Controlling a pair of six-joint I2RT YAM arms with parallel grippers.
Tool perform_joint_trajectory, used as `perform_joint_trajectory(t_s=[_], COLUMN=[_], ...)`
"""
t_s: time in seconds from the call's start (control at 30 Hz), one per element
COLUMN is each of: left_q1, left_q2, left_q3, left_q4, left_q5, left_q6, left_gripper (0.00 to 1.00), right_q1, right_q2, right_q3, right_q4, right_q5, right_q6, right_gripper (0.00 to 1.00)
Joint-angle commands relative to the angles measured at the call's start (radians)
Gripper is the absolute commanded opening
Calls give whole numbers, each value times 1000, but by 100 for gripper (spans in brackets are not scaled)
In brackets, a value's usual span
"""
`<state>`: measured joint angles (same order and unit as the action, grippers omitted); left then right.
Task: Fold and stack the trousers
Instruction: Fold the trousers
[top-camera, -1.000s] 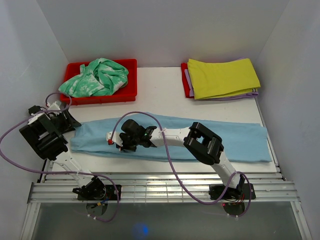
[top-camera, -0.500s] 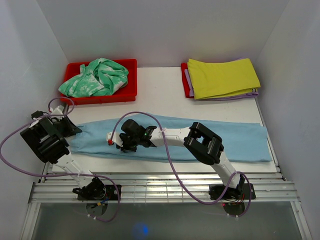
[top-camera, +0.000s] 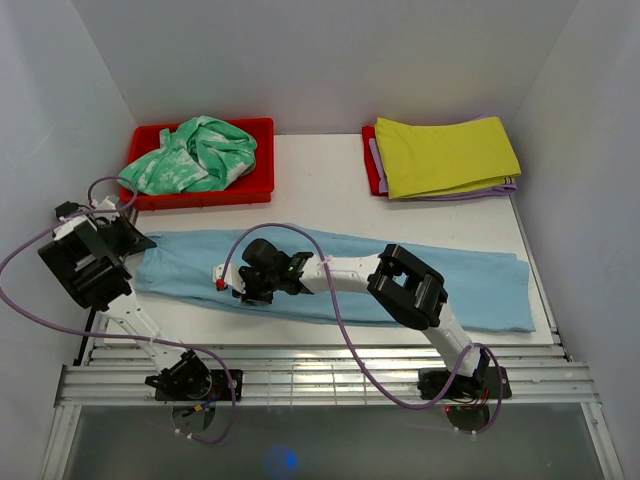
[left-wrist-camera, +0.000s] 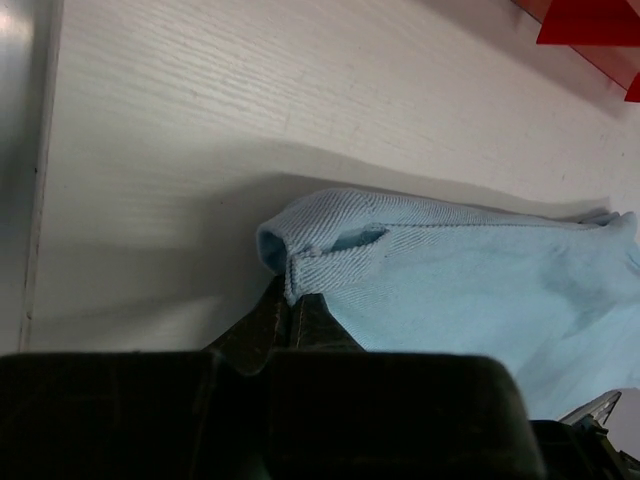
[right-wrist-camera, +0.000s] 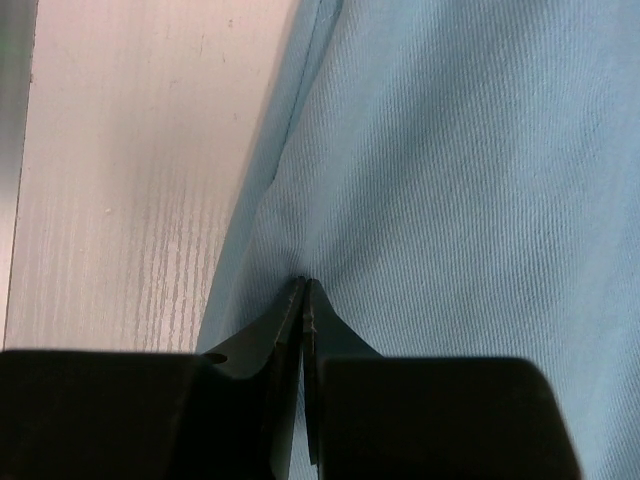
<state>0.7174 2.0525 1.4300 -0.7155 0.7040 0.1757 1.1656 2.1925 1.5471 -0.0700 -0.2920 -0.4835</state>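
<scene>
Left claw (left-wrist-camera: 291, 298) pinches the end of the trousers (left-wrist-camera: 460, 275) at frame left (a fold bunched up); right claw (right-wrist-camera: 303, 292) clamps their cloth mid-frame

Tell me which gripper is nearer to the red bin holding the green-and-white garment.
Left. The left gripper pinches the left end of the trousers, just in front of the red bin; the right gripper pinches them farther right and nearer the arm bases.
</scene>
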Motion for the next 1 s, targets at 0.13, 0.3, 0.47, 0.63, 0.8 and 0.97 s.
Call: perform_joint_trajectory(t_s=[0.13,0.3,0.47,0.63,0.8,0.97], left_q1=[-12,-24,-26,-51,-162,-329], left_q2=[49,-12,-221,-478,-629,-629], left_q3=[63,57,60,-79,-256,-296], left_q4=[142,133,56,-16,-65,-29], left_q5=[-12,18,43,116,183,183], left_q6=[-7,48,183,393,580,521], left_gripper=[16,49,77,79,78,75], right_q1=[20,16,-67,-236,-421,-491], right_q2=[36,24,-97,-238,-274,-220], right_q3=[-28,24,108,78,44,41], right_q4=[-146,-204,-289,-343,-337,-361], right_q5=[-27,-24,-70,-160,-196,-174], right_q6=[0,2,55,89,121,154], right_gripper=[8,14,59,65,53,30])
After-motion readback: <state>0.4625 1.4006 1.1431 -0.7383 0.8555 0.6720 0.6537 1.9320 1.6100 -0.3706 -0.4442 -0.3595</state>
